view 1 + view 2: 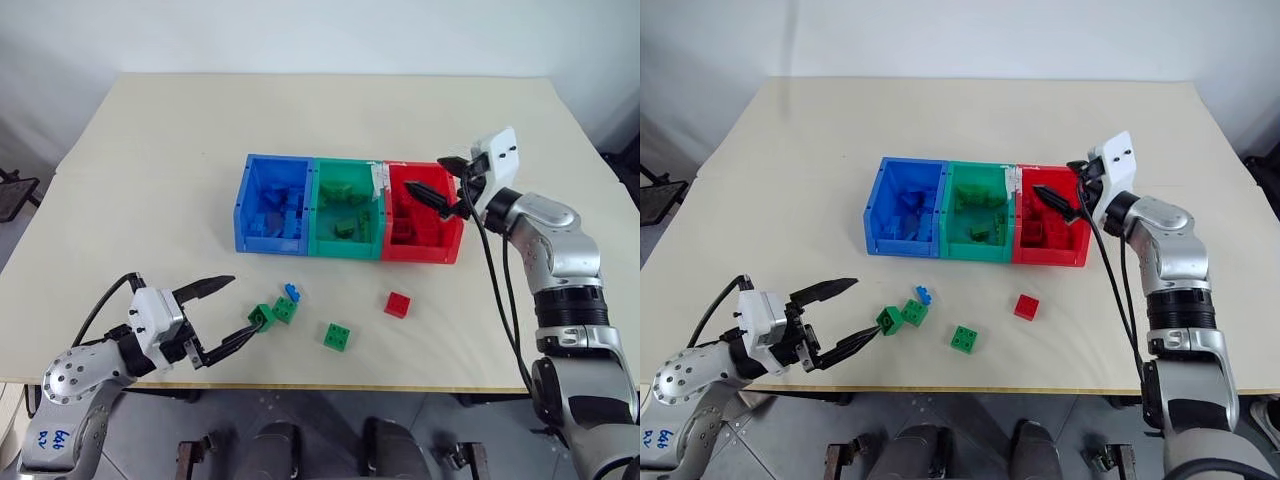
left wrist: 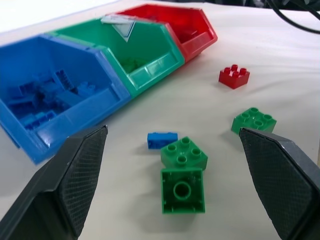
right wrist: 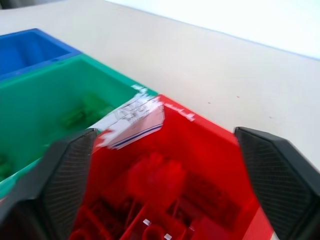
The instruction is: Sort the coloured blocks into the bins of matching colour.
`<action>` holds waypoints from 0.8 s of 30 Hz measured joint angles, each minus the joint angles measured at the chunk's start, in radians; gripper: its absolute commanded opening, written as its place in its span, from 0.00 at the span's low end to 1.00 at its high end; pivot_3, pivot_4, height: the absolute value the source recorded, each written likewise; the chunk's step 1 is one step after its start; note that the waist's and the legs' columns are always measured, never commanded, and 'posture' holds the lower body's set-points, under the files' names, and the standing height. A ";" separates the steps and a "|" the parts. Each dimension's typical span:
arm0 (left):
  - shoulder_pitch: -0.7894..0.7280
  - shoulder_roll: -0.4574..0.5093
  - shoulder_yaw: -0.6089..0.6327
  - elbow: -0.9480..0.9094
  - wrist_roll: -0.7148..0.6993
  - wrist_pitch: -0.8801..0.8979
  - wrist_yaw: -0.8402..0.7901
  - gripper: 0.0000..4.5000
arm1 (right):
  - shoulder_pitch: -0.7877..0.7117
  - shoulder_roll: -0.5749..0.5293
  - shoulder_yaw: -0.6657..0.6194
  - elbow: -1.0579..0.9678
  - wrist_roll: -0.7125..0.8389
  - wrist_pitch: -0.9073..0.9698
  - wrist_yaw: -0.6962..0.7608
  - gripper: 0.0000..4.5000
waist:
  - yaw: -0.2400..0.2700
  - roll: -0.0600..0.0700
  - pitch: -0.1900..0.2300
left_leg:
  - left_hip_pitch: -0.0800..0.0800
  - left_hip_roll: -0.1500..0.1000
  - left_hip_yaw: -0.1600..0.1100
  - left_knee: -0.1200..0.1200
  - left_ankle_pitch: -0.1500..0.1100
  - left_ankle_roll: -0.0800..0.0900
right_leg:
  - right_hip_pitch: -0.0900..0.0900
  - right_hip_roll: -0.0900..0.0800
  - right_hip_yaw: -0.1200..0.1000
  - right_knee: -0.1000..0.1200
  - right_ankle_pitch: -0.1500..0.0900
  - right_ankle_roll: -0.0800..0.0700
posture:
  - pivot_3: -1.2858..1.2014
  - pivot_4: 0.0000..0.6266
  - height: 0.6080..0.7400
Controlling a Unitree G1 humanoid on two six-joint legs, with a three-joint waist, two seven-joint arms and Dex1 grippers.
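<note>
Blocks are being left loose on the table: two green blocks (image 1: 274, 313) and a tiny blue block (image 1: 292, 292) are lying just ahead of the left gripper (image 1: 228, 313), held released. The right gripper (image 1: 437, 183) is being held spread, empty, over the red bin (image 1: 452, 240), far from them.

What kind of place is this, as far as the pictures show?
Probably a robot test room or lab: a plain beige table against a bare white wall, with three joined sorting bins and loose toy bricks.
</note>
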 measured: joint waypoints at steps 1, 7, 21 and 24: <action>-0.014 0.000 -0.011 0.002 0.000 0.000 -0.002 1.00 | 0.045 -0.012 -0.015 -0.038 0.018 -0.011 0.033 0.99 | 0.005 0.000 0.000 | 0.000 0.000 0.000 0.000 0.000 0.000 | 0.000 0.000 0.000 0.000 0.000 0.000 | 0.52 0.24 1.00; -0.125 0.008 -0.080 0.060 0.003 0.000 -0.056 1.00 | 0.325 -0.119 -0.119 -0.248 0.134 -0.058 0.245 0.99 | 0.010 0.000 0.000 | 0.000 0.000 0.006 0.001 0.000 0.000 | 0.001 0.000 -0.001 0.000 0.000 0.000 | 0.52 0.24 1.00; -0.302 0.009 -0.237 0.205 0.029 -0.027 -0.209 1.00 | 0.615 -0.285 -0.225 -0.204 0.117 -0.256 0.463 0.99 | -0.004 0.000 0.000 | 0.005 0.003 0.011 0.001 0.000 0.000 | 0.002 0.000 0.001 0.000 0.000 0.001 | 0.52 0.24 1.00; -0.286 0.012 -0.221 0.224 0.037 -0.053 -0.206 1.00 | 0.610 -0.273 -0.168 -0.298 0.142 -0.191 0.473 0.99 | -0.005 0.000 0.000 | 0.005 0.004 0.009 0.001 0.000 0.000 | 0.002 0.000 0.001 0.001 0.000 0.001 | 0.52 0.24 1.00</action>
